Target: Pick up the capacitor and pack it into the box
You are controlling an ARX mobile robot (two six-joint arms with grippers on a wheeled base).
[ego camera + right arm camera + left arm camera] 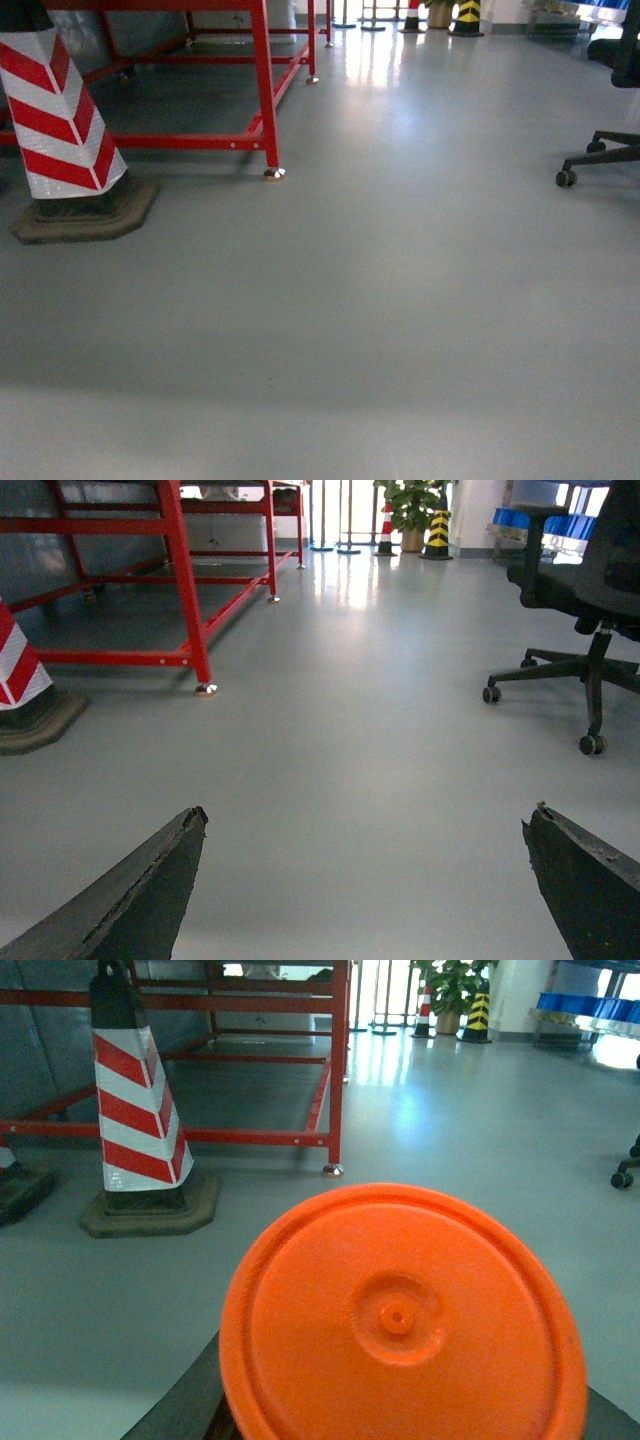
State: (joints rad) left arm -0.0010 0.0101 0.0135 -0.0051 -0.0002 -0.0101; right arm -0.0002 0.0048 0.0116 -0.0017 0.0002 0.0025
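1. Nearest in the right wrist view, the right gripper (365, 880) shows two dark fingertips (140, 895) set wide apart, with nothing but bare grey floor (370, 770) between them.
2. In the left wrist view the orange round capacitor (400, 1315) fills the lower frame just under the camera. Dark gripper parts peek out at its lower edges, so the left gripper carries it, its fingers clamped on it.
3. A little farther off stands a red-and-white striped cone (55, 115) on a dark base, to the left in the head view.
4. Behind it is a red metal frame (265, 85), one foot resting on the floor.
5. To the right, a black office chair (590, 590) stands on castors.
6. Farthest away are blue bins (545, 522), a potted plant (410, 505) and a yellow-black cone (438, 530).
7. The box does not appear in any view, so its place relative to either gripper cannot be stated.
8. Risks, as I judge them: driving on could clip the cone, frame foot or chair castors, and the orange capacitor blocks much of the left camera's sight, so a reach with that arm could go astray.
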